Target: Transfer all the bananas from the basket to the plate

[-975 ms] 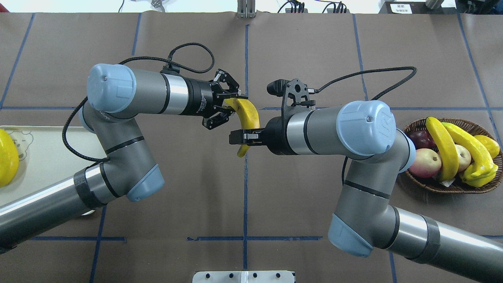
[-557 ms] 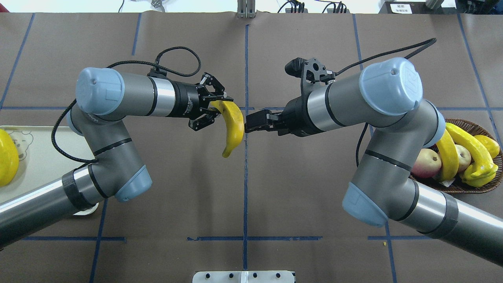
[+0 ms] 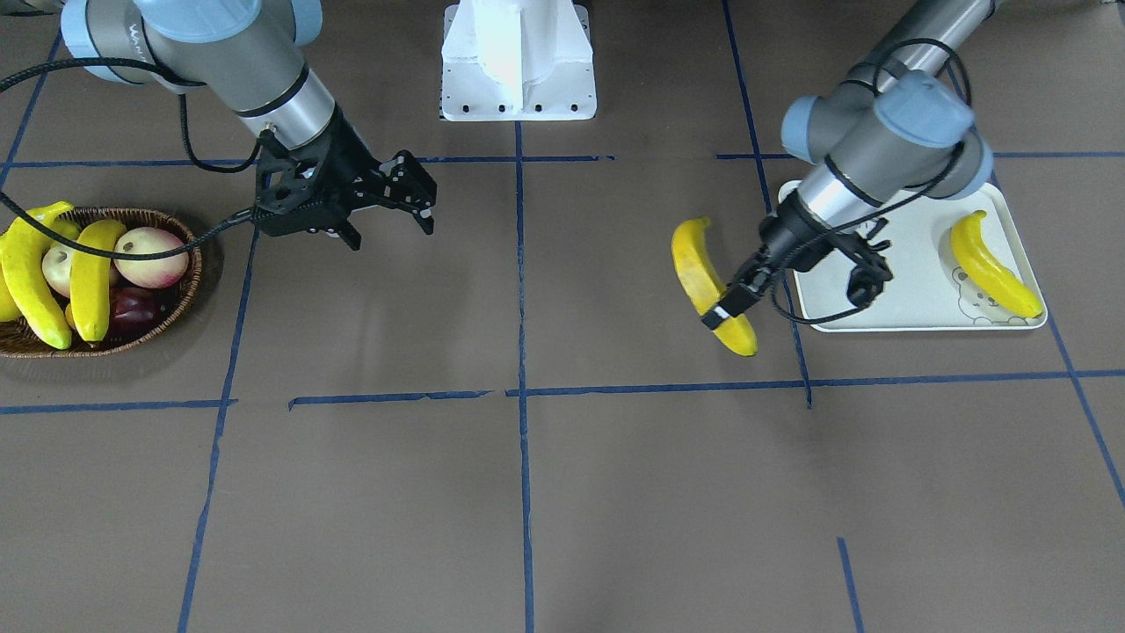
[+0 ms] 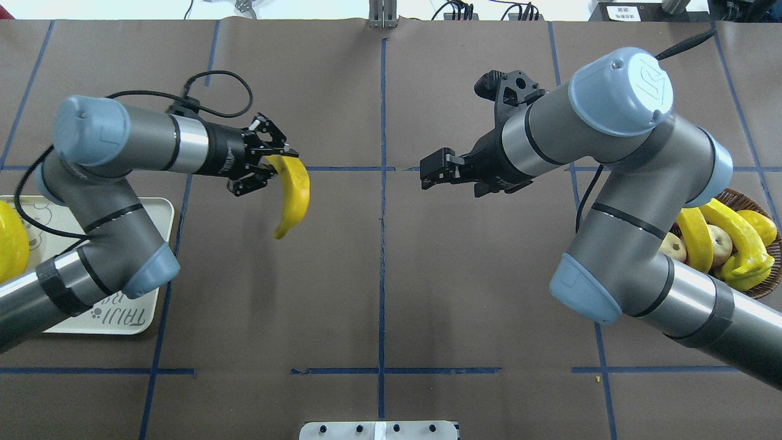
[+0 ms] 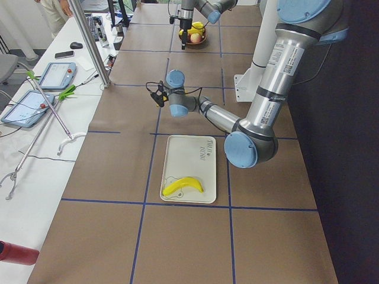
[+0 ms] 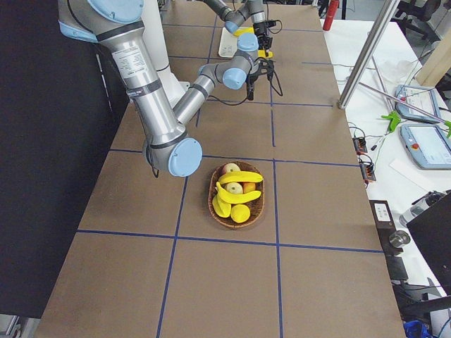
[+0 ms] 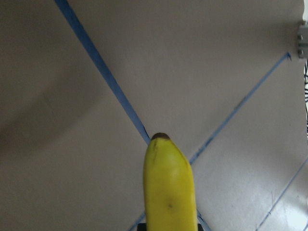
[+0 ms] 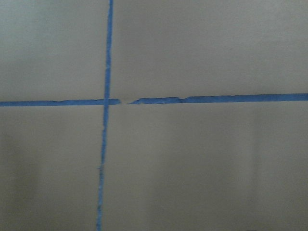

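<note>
My left gripper (image 4: 272, 169) is shut on the upper end of a yellow banana (image 4: 294, 197), which hangs above the table just right of the plate (image 4: 52, 247). From the front, the left gripper (image 3: 731, 308) grips this banana (image 3: 699, 268) beside the cream plate (image 3: 914, 286), where another banana (image 3: 993, 268) lies. The left wrist view shows the held banana's dark tip (image 7: 168, 192). My right gripper (image 4: 429, 173) is open and empty above the table's middle. The wicker basket (image 3: 195, 264) holds three bananas (image 3: 92, 272) (image 3: 26, 272).
Pink-cream fruits (image 3: 145, 246) and a dark red one (image 3: 132, 308) share the basket. The robot base (image 3: 518, 61) stands at the table's robot side. Blue tape lines (image 8: 108, 101) cross the brown table. A person and tablets show at the side table.
The right gripper let go of the banana and drew back to the right. The left arm carried the banana leftward, close to the plate.
</note>
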Controlling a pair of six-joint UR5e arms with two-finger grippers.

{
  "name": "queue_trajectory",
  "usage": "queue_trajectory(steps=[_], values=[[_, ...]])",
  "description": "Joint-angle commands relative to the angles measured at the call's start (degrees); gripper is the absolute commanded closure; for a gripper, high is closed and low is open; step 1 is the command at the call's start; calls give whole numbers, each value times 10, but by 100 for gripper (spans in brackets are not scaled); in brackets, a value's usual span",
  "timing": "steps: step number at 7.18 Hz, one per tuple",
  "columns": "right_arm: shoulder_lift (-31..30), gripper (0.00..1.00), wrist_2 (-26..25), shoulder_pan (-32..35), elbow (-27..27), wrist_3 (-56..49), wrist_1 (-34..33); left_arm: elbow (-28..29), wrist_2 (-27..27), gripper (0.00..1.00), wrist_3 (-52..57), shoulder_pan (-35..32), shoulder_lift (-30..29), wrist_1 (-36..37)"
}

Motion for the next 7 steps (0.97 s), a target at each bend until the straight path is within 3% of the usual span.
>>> queue_trajectory(steps=[1,3,5,6,7], values=[[-28,1,3,37,13,-125,-89,-2,-20,100,139,-34,120,2],[-60,1,3,66,38,-217,-135,4,-15,99,216,-48,201,2],[-65,1,3,68,41,-222,-135,16,-10,93,290,-85,241,2],[-69,1,3,68,47,-222,-136,25,-9,60,313,-92,242,2],[-73,1,3,68,51,-222,-136,28,6,1,357,-96,247,2]])
